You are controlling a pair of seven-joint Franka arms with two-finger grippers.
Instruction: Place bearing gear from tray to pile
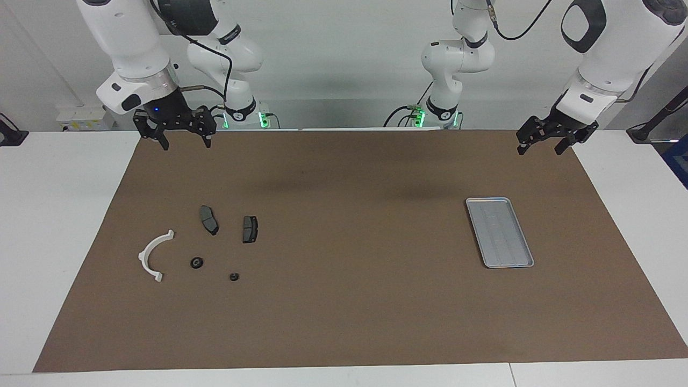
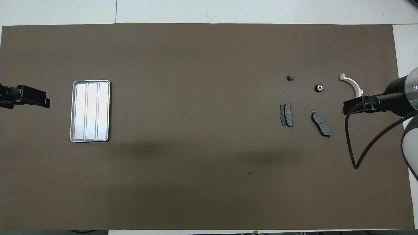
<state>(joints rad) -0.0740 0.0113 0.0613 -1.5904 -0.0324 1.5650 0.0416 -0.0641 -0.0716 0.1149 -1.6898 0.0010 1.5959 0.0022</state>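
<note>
The tray [image 1: 499, 231] is lying flat on the brown mat [image 1: 344, 301], toward the left arm's end of the table, and nothing is lying in it. The bearing gear [image 1: 196, 262], a small black ring with a pale centre, is sitting on the mat well apart from the tray, toward the right arm's end, inside the pile. In that pile the white arc [image 1: 152, 255] is lying just beside the bearing gear. The two brake pads [image 1: 208, 219] are lying nearer to the robots than the bearing gear. A smaller black part [image 1: 234, 277] is resting a little farther from the robots than the bearing gear.

The right gripper [image 1: 181, 141] is hanging in the air over the mat's edge, with its fingers spread wide and holding nothing. The left gripper [image 1: 540, 147] is waiting over the mat's edge near the tray, also wide and holding nothing.
</note>
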